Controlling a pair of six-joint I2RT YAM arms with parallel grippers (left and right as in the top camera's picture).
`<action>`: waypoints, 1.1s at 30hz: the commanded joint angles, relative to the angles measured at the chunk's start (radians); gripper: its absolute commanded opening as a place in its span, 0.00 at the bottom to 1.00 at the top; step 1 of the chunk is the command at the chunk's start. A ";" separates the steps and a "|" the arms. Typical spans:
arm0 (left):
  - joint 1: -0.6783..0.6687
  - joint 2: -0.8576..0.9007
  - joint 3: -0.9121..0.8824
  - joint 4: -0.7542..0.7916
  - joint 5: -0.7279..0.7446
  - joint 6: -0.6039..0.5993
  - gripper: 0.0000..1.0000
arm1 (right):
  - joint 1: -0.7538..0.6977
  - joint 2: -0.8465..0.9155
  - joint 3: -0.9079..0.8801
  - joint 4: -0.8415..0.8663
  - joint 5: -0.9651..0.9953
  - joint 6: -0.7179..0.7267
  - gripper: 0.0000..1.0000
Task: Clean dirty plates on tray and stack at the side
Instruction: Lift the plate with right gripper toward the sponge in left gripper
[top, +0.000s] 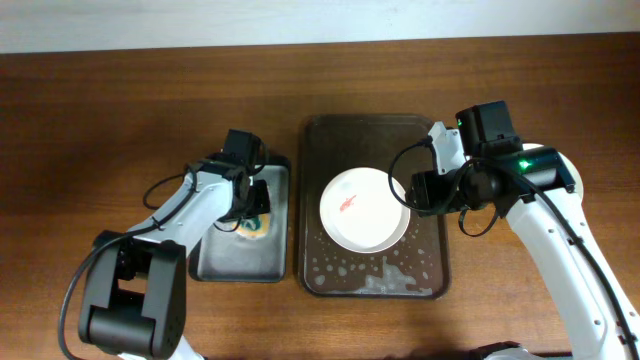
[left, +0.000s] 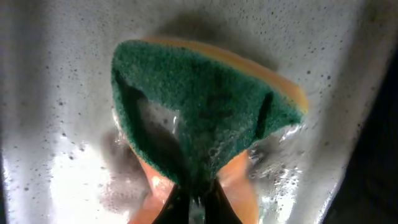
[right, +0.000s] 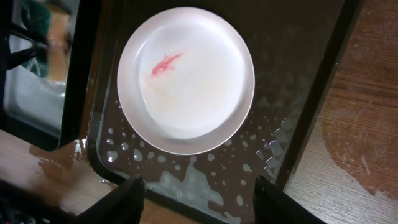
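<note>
One white plate (top: 365, 210) with a small red smear lies in the dark brown tray (top: 375, 281); it also shows in the right wrist view (right: 186, 81) on the wet tray (right: 205, 180). Another white plate is in view on the table at the right, partly behind my right arm. My right gripper (right: 199, 199) is open and empty, hovering over the tray by the plate's right edge (top: 420, 190). My left gripper (left: 199, 208) is shut on a green and yellow sponge (left: 205, 106) over the grey sponge tray (top: 235, 262).
The grey sponge tray (left: 50, 162) is wet and soapy. Water drops and foam lie on the brown tray's near end (top: 380, 272). A wet patch marks the wooden table (right: 360, 143) beside the tray.
</note>
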 joint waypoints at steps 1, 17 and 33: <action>0.020 -0.010 0.125 -0.117 -0.014 0.029 0.00 | 0.006 0.004 0.005 0.000 -0.005 -0.006 0.57; 0.020 0.071 0.086 -0.071 -0.034 0.048 0.00 | 0.006 0.004 0.005 0.000 -0.005 -0.006 0.56; -0.212 0.031 0.545 -0.325 0.211 0.110 0.00 | -0.050 0.557 -0.043 0.220 -0.015 0.053 0.25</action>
